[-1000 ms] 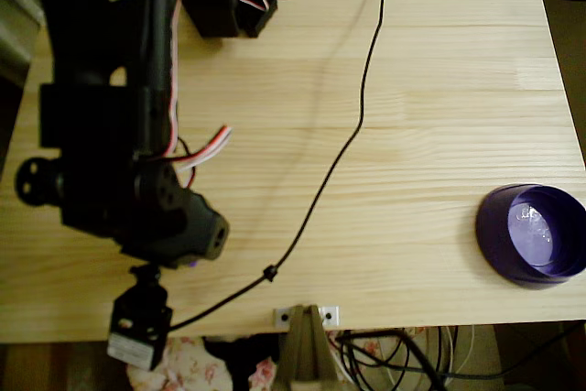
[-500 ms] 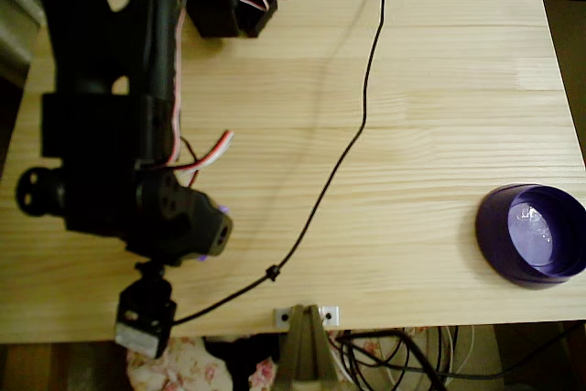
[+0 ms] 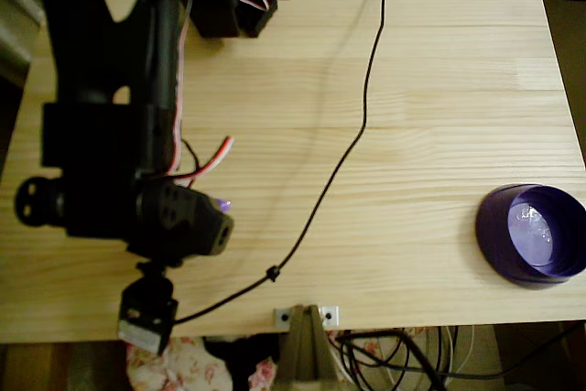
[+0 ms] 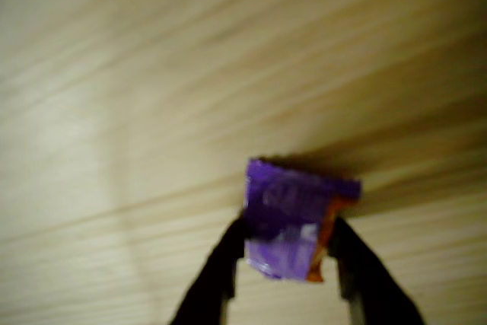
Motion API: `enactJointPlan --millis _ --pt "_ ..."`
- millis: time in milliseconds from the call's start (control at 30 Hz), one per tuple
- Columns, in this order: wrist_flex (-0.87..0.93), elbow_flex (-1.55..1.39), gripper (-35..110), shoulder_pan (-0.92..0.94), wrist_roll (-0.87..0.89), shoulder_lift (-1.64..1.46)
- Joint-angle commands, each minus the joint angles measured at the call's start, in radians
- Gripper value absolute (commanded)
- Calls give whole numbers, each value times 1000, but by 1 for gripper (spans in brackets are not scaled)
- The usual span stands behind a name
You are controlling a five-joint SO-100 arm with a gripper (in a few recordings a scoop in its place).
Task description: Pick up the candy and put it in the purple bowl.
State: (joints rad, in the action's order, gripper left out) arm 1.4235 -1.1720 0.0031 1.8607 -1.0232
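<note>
Purple candy sits pinched between the gripper's two dark fingers, above the pale wood table; the bowl is well apart, at the overhead view's right edge.

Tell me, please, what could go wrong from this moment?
1. The end effector grips the candy only by its lower part, with most of the wrapper sticking out past the fingertips; it may slip out on the way.
2. The bowl sits at the far right edge of the table in the overhead view, across from the arm, so a drop before arrival is possible.
3. A black cable crosses the table between them and might snag.
</note>
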Motion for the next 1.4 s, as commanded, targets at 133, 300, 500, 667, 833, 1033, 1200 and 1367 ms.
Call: enactJointPlan --millis 133,300,500,667,833,1033,1200,1367 --pt "54 80 7 0 12 -77" --pt "78 80 6 0 8 -110" --pt "117 78 4 6 -6 -160" --pt "147 77 2 11 -17 -210" --pt "179 75 0 11 -25 -253" --pt "198 63 0 11 -37 -313" --pt "201 3 0 15 -48 -400" --pt "222 -41 0 21 -58 -486"
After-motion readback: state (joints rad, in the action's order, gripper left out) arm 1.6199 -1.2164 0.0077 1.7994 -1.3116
